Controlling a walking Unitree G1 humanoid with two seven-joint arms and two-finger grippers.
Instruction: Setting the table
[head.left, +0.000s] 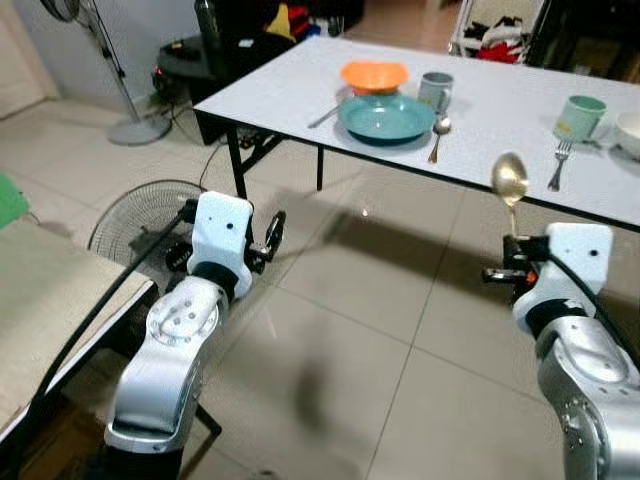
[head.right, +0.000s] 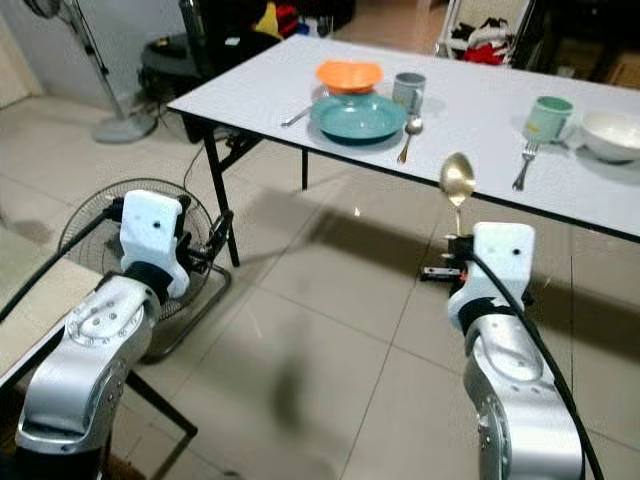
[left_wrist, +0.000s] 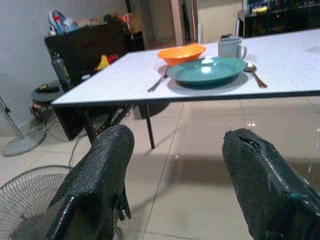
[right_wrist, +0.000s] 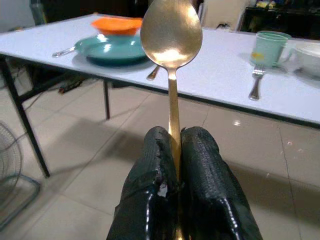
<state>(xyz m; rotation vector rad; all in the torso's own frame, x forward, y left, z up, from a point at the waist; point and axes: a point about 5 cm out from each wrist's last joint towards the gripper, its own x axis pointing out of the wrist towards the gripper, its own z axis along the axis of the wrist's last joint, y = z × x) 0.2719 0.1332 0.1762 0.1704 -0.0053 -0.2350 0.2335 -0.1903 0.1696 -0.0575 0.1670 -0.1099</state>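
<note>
A white table (head.left: 284, 88) carries a teal plate (head.left: 386, 118) with an orange bowl (head.left: 374, 75) behind it. A grey mug (head.left: 435, 91), a spoon (head.left: 439, 137) and a fork (head.left: 323, 117) lie around the plate. Further right stand a green mug (head.left: 580, 117), a second fork (head.left: 559, 165) and a white bowl (head.left: 630, 133). My right gripper (right_wrist: 176, 135) is shut on the handle of a gold spoon (head.left: 509, 180), held upright short of the table's near edge. My left gripper (left_wrist: 177, 137) is open and holds nothing, high over the floor facing the table's left end.
A floor fan (head.left: 130, 225) lies on the tiles just behind my left arm. A pedestal fan (head.left: 138, 128) and dark furniture (head.left: 230, 45) stand beyond the table's left corner. A beige table is at my near left.
</note>
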